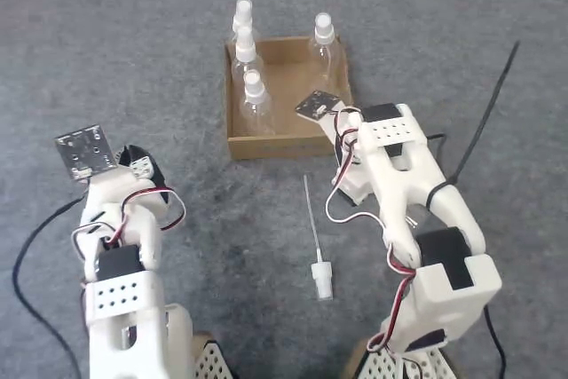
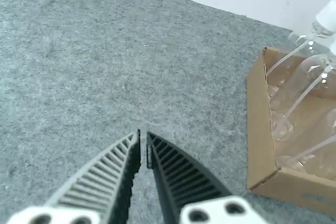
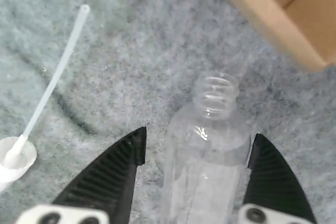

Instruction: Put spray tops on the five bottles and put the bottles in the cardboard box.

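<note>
**Clerk:** Item one, right tool (image 3: pixel 199 134)?

**Checker:** Jaws spread wide, one on each side of the uncapped bottle (image 3: pixel 207 153), not yet pinching it. The bottle seems to lie on the grey worktop (image 3: pixel 131 51), just beside the cardboard box (image 3: pixel 273 19), with its threaded neck towards it.

**Clerk:** Item two, left tool (image 2: pixel 143 135)?

**Checker:** Jaws drawn together to a sliver, holding nothing. It sits over bare worktop, well apart from the box.

**Clerk:** Item three, loose spray top (image 1: pixel 321 280)?

**Checker:** On the worktop between the arms, with its long dip tube pointing towards the box.

**Clerk:** Stock at the box?

**Checker:** Four capped bottles (image 1: pixel 256 99). Cannot tell whether the farthest stands inside the far wall or behind it.

**Clerk:** Hazards?

**Checker:** Likely ones:
- The clear, round, light bottle rolls or squirts out if the jaws close off-centre.
- A hard squeeze dents it.
- The thin tube bends and misses the narrow neck.
- The arm nudges the box.

**Clerk:** Markings?

**Checker:** None legible. There is a faint blue mark on the box wall, too small to read.
</note>
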`<state>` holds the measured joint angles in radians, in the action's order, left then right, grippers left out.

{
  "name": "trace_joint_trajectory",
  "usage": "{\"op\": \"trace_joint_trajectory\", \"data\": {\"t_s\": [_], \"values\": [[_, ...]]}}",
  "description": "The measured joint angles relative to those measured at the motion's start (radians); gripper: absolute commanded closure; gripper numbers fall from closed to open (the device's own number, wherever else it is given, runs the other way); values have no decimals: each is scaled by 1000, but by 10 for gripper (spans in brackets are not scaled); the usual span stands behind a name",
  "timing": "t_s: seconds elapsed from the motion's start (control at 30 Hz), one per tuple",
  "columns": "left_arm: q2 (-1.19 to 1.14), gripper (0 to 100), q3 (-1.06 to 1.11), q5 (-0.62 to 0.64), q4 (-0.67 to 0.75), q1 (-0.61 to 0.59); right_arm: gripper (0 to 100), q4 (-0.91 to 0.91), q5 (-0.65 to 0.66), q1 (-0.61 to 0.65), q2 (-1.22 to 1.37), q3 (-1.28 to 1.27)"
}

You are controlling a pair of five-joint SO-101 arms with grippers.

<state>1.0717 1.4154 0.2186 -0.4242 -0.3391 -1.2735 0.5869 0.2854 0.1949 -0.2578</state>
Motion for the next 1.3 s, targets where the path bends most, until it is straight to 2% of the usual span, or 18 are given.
{"op": "trace_joint_trajectory", "data": {"t_s": [0.33,0.47,0.7,1.03,1.23,1.3], "values": [[0,988,0,0,0,0,739,0,0,-15,0,0],[0,988,0,0,0,0,740,0,49,-32,0,0],[0,988,0,0,0,0,824,0,68,-58,0,0],[0,988,0,0,0,0,831,2,68,-60,37,8],[0,988,0,0,0,0,966,20,68,-66,60,20],[0,988,0,0,0,0,978,26,68,-66,49,15]]}}
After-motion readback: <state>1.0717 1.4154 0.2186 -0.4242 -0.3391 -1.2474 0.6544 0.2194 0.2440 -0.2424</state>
